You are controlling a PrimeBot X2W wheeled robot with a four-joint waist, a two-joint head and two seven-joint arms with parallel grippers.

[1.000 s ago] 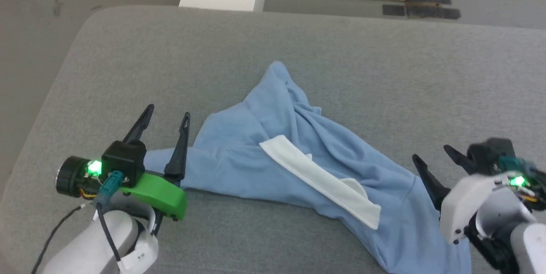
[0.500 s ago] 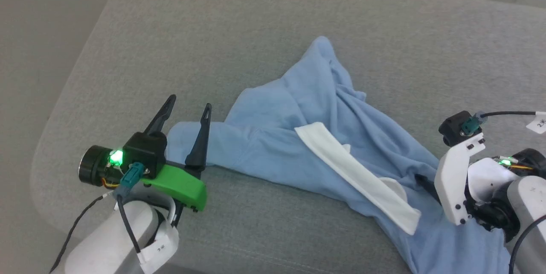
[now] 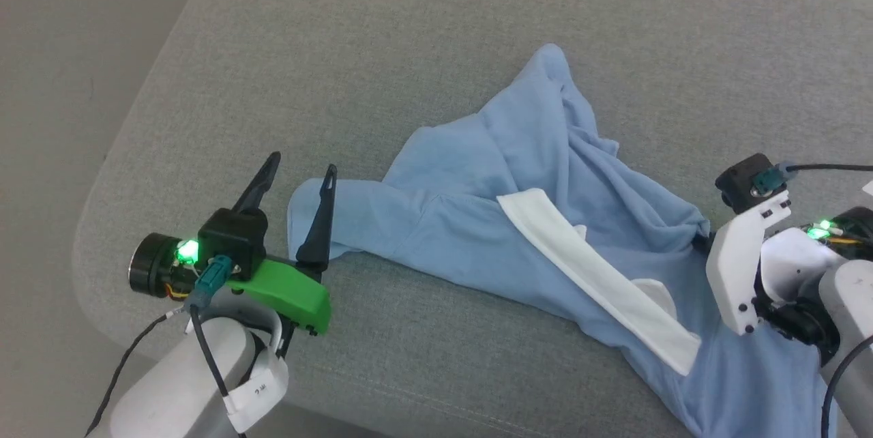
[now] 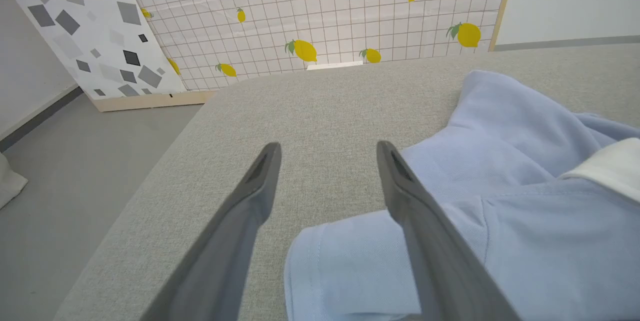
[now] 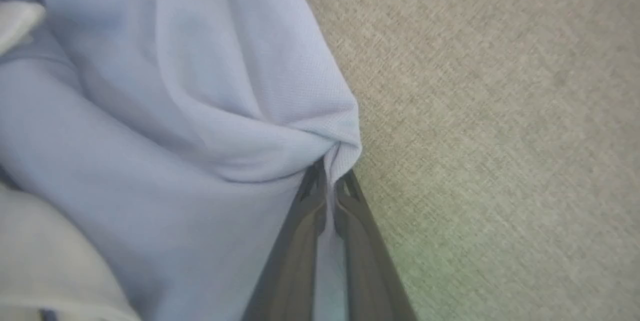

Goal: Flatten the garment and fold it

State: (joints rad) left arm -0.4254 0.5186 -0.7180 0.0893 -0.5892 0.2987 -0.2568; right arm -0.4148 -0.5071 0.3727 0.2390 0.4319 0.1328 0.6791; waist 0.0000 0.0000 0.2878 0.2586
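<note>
The garment (image 3: 545, 220) is a light blue shirt lying crumpled on the grey padded table (image 3: 409, 49), its white collar (image 3: 600, 281) running diagonally across it. My left gripper (image 3: 302, 165) stands open at the shirt's left end, its right finger over the sleeve (image 4: 350, 261). In the left wrist view the left gripper (image 4: 328, 148) has bare table between its tips. My right gripper (image 5: 327, 173) is shut on a pinched fold of the garment (image 5: 175, 111) at its right edge. In the head view the right gripper (image 3: 704, 243) is mostly hidden behind its white wrist mount.
The table's rounded left corner (image 3: 95, 274) drops to grey floor (image 3: 54, 83). Beyond the table's far edge stand a lemon-print panel (image 4: 325, 11) and a board with grey shapes (image 4: 90, 26). Bare grey table (image 5: 500, 111) lies to the right of the pinched fold.
The head camera has tilted down and shifted. My right gripper has come down onto the garment's right edge and closed on a fold. The left gripper stays open by the sleeve.
</note>
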